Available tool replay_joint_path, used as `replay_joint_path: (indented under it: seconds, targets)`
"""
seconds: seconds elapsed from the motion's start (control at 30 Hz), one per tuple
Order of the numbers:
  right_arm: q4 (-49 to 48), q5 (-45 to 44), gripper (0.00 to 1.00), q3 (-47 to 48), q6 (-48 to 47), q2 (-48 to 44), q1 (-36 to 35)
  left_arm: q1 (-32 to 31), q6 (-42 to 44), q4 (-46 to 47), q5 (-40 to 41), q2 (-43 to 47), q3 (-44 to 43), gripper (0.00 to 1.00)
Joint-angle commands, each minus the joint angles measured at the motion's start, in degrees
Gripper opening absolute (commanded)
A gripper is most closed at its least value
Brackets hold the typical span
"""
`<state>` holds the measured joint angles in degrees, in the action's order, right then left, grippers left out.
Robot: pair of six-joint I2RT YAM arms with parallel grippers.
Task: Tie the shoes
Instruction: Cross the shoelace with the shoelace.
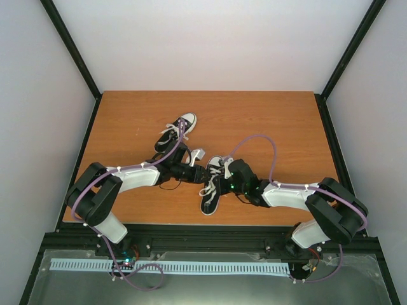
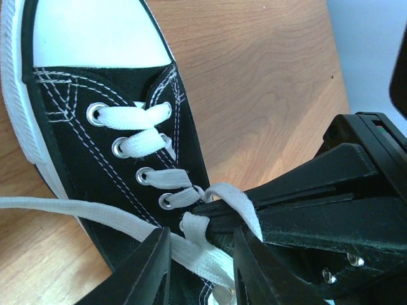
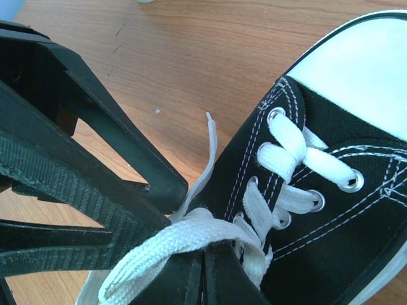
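Note:
Two black sneakers with white toe caps lie on the wooden table. The far shoe (image 1: 180,129) is behind my left arm. The near shoe (image 1: 212,189) lies between both grippers, toe away from the arm bases, and also shows in the left wrist view (image 2: 108,127) and the right wrist view (image 3: 331,210). My left gripper (image 1: 202,172) (image 2: 200,236) is open over its top eyelets, with a white lace (image 2: 191,254) running between the fingers. My right gripper (image 1: 223,170) (image 3: 205,254) is shut, and a lace (image 3: 172,244) lies draped across its tips. The two grippers nearly touch.
The table (image 1: 286,121) has a black frame rail along its near edge and black posts at the corners, with white walls around it. Purple cables loop above both arms. A loose lace end (image 3: 210,136) trails on the wood beside the near shoe.

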<state>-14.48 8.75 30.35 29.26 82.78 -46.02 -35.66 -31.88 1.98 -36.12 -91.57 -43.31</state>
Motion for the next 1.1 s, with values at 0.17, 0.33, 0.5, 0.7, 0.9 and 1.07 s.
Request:
replay_joint_path:
  seconds: [0.17,0.33,0.5,0.7,0.9,1.07]
  targets:
    - [-4.28,1.67,0.03,-2.71,0.82,-0.93,-0.47,0.50,-1.03,4.44,-2.12,-0.67,0.42,0.22]
    - [-5.95,0.85,0.03,-3.96,1.28,-2.38,-0.47,0.50,-1.25,5.24,-2.37,-0.66,0.51,0.23]
    - [-6.28,0.41,0.03,-4.23,1.11,-2.98,-0.47,0.50,-1.92,6.54,-3.65,-1.18,0.74,0.26]
    - [-7.16,0.10,0.03,-4.77,1.54,-2.93,-0.47,0.50,-2.15,6.75,-4.46,-1.99,0.68,0.25]
    - [-7.67,-0.02,0.03,-4.86,1.80,-2.95,-0.47,0.50,-2.61,7.17,-5.31,-2.82,0.60,0.18]
    - [-7.75,-0.16,0.03,-4.88,1.86,-2.99,-0.47,0.50,-3.03,7.25,-5.84,-3.04,0.78,0.16]
